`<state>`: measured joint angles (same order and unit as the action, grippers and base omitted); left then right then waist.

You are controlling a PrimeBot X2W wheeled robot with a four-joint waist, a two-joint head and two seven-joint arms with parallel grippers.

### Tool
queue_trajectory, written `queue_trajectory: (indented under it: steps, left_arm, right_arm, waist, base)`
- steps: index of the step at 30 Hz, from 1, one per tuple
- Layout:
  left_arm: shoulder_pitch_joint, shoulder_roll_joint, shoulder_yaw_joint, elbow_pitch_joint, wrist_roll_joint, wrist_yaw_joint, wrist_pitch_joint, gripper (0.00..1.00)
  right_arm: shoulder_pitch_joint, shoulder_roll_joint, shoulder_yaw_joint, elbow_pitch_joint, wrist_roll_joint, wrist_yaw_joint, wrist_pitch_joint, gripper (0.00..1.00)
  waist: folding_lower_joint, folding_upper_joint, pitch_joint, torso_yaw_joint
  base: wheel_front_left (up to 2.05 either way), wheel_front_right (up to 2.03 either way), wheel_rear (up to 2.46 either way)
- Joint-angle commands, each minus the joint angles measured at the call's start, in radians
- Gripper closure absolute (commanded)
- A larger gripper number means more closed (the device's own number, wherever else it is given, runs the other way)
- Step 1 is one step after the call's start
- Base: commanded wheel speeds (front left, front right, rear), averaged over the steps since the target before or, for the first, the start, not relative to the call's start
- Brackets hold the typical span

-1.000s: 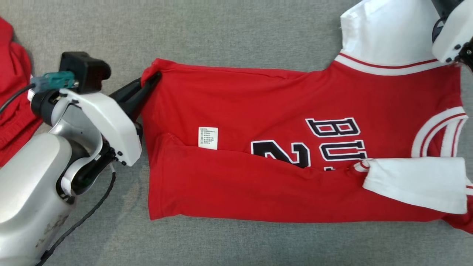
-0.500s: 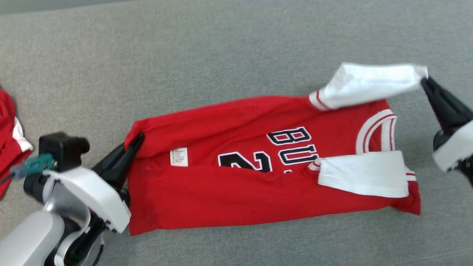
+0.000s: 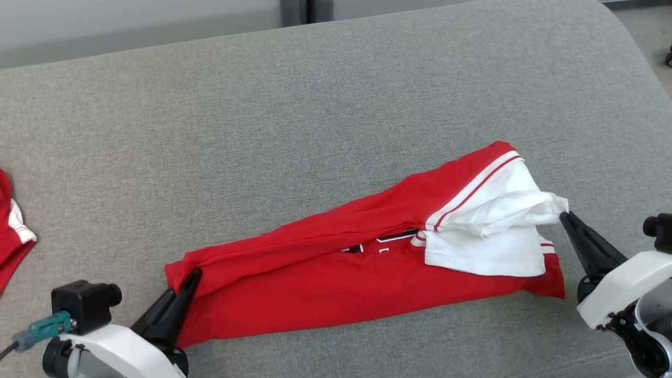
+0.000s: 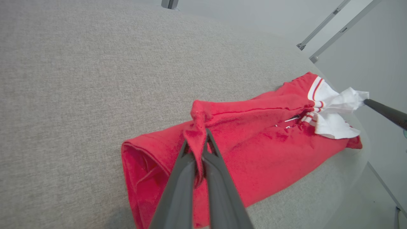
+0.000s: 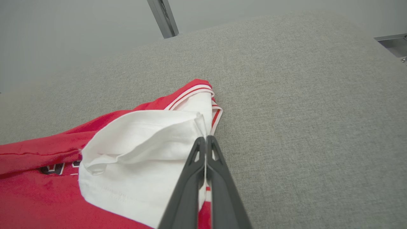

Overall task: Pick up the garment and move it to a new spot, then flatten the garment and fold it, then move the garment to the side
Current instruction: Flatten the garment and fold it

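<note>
A grey fabric-covered surface (image 3: pixel 315 105) spreads across the head view, its far edge meeting a pale wall. On it, toward the near right, lies the red jersey (image 3: pixel 315 294), folded lengthwise into a long narrow band that runs from the near left up toward the right. Dark lettering peeks out of the crease along its middle. At the band's right end are the white sleeves (image 3: pixel 488 252), one lying flat on the red cloth and the other bunched above it, bordered by red-and-white striped trim (image 3: pixel 475 186). A second red garment (image 3: pixel 8 247) with a white edge pokes in at the far left, well apart from the jersey.

The left gripper (image 3: pixel 193 277) is at the jersey's left end. In the left wrist view its two dark fingers are pressed together on a pinch of the red hem corner, which stands up in a small ridge between them. The right gripper (image 3: pixel 564 216) is at the right end, clamped on the tip of the bunched white sleeve, which tapers to a point at its fingertips. A black camera block (image 3: pixel 84 299) with a teal plug (image 3: pixel 47 325) sits on the left wrist.
</note>
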<state>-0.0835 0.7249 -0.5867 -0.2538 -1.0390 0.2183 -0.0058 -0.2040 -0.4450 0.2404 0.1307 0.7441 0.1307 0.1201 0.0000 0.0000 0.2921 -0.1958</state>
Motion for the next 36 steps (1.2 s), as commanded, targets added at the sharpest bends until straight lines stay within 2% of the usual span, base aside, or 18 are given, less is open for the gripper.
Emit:
queue_trajectory:
  steps: [1,2,3,4,5,6,7,13,16,20,24,29,32,36]
  left_arm:
    - [0.015,0.001,0.004,-0.005,0.001,0.008,-0.013,1.0]
    - [0.026,-0.005,0.007,-0.003,-0.004,0.014,-0.021,0.95]
    - [0.036,-0.007,0.005,0.0,-0.003,0.019,-0.027,0.67]
    - [0.043,-0.008,-0.005,0.003,0.002,0.015,-0.026,0.38]
    - [0.053,-0.012,-0.011,0.005,0.004,0.013,-0.028,0.2]
    - [0.06,-0.015,-0.018,0.012,0.007,0.013,-0.032,0.07]
    - [0.069,-0.021,-0.018,0.022,0.002,0.02,-0.036,0.0]
    - [0.132,-0.036,0.004,0.138,0.046,0.064,-0.152,0.0]
    - [0.161,-0.05,0.042,0.181,0.087,0.089,-0.229,0.0]
    - [0.175,-0.116,0.149,0.21,0.196,0.119,-0.259,0.0]
    - [0.215,-0.242,0.287,0.192,0.377,0.073,-0.259,0.0]
    - [0.24,-0.39,0.423,0.181,0.543,-0.03,-0.26,0.0]
    - [0.25,-0.451,0.473,0.198,0.607,-0.101,-0.26,0.0]
    - [0.246,-0.507,0.525,0.218,0.666,-0.174,-0.26,0.0]
  right_arm:
    - [0.012,0.003,-0.007,0.008,-0.007,0.0,-0.001,1.0]
    - [0.013,0.006,-0.012,0.015,-0.017,0.0,0.0,1.0]
    - [0.014,0.007,-0.007,0.021,-0.029,0.0,0.009,1.0]
    - [0.014,0.009,0.008,0.023,-0.034,0.0,0.017,0.7]
    - [0.013,0.011,0.01,0.026,-0.036,0.0,0.02,0.6]
    - [0.012,0.009,0.012,0.027,-0.044,0.0,0.026,0.33]
    - [0.017,0.009,0.015,0.03,-0.043,0.0,0.039,0.0]
    - [0.075,-0.032,-0.005,-0.016,-0.032,0.0,0.108,0.0]
    - [0.11,-0.052,-0.071,-0.062,-0.028,0.0,0.13,0.0]
    - [0.149,-0.07,-0.176,-0.111,-0.03,0.0,0.179,0.0]
    - [0.154,-0.048,-0.241,-0.121,-0.056,0.0,0.238,0.0]
    - [0.091,-0.01,-0.229,-0.061,-0.089,0.0,0.319,0.0]
    - [0.047,0.008,-0.216,0.004,-0.117,0.0,0.359,0.0]
    - [-0.001,0.019,-0.202,0.093,-0.148,0.0,0.391,0.0]
  waist:
    - [0.0,0.0,0.0,0.003]
    - [0.0,0.0,0.0,0.005]
    - [0.0,0.0,0.0,0.006]
    - [0.0,0.0,0.0,0.008]
    - [0.0,0.0,0.0,0.01]
    - [0.0,0.0,-0.001,0.012]
    - [0.0,0.0,-0.003,0.015]
    - [0.0,0.0,-0.036,0.029]
    - [0.0,0.0,-0.056,0.033]
    - [0.0,0.0,-0.082,0.049]
    - [0.0,0.0,-0.103,0.072]
    - [0.0,0.0,-0.107,0.101]
    - [0.0,0.0,-0.098,0.125]
    - [0.0,0.0,-0.084,0.155]
  base:
    - [0.0,0.0,0.0]
    - [0.0,0.0,0.0]
    - [0.0,0.0,0.0]
    - [0.0,0.0,0.0]
    - [0.0,0.0,0.0]
    - [0.0,0.0,0.0]
    - [0.0,0.0,0.0]
    - [0.0,0.0,0.0]
    - [0.0,0.0,0.0]
    - [0.0,0.0,0.0]
    - [0.0,0.0,0.0]
    - [0.0,0.0,0.0]
    - [0.0,0.0,0.0]
    - [0.0,0.0,0.0]
